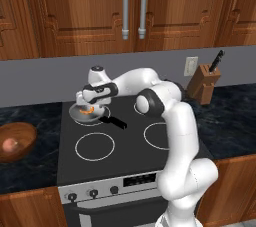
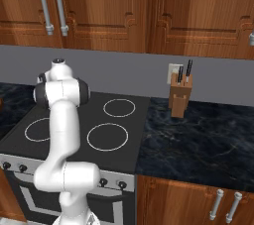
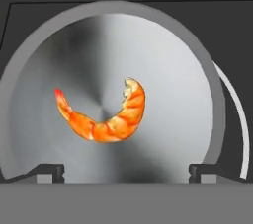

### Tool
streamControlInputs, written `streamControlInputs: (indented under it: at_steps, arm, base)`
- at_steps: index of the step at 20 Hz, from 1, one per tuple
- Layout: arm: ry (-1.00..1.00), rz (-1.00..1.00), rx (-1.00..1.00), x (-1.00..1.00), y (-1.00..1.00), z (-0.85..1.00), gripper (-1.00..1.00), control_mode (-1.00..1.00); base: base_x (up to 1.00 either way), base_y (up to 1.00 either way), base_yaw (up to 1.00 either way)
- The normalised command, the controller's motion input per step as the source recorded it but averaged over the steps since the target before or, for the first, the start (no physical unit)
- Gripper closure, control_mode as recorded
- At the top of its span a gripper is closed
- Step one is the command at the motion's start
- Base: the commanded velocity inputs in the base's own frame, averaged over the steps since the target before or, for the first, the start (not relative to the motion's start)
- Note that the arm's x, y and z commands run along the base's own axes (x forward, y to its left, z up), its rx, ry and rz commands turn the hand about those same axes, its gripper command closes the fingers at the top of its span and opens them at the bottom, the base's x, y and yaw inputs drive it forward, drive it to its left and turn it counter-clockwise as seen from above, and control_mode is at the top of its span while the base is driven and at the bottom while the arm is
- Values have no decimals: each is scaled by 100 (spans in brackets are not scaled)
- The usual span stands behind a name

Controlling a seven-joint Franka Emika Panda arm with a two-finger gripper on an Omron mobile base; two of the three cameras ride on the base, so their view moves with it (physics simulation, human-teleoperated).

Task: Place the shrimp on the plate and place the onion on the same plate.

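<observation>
The orange, curved shrimp [image 3: 106, 117] lies in the middle of a grey frying pan [image 3: 168, 60] on the stove's back left burner. In the left base view the shrimp [image 1: 87, 112] shows as an orange speck in the pan [image 1: 76, 113], just under the hand. My gripper [image 3: 127, 171] hangs right above the pan, open, with its fingertips [image 3: 49, 171] wide apart on either side of the shrimp and touching nothing. In the left base view the gripper [image 1: 90, 105] points down over the pan. The pinkish onion [image 1: 10, 144] rests in the brown wooden bowl [image 1: 25, 133] on the left counter. The white plate is out of view.
The pan's black handle [image 1: 114, 122] points toward the stove's middle. A wooden knife block [image 1: 203, 85] [image 2: 179, 97] stands on the dark counter to the right of the stove. Wooden cabinets hang above the grey back wall.
</observation>
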Motion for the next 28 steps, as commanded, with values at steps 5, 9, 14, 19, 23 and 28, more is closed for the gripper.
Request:
streamControlInputs:
  at_steps: [5,9,14,19,23,28]
  arm:
    - [0,0,0,15,9,-12,-100,-100]
    - [0,0,0,10,2,-8,-100,-100]
    - [0,0,0,13,0,-5,-100,-100]
    - [0,0,0,12,0,-8,-100,-100]
    - [0,0,0,11,0,-7,-100,-100]
    - [0,0,0,12,0,-11,-100,-100]
  base:
    - [0,0,0]
    - [0,0,0]
    - [0,0,0]
    - [0,0,0]
    - [0,0,0]
    - [0,0,0]
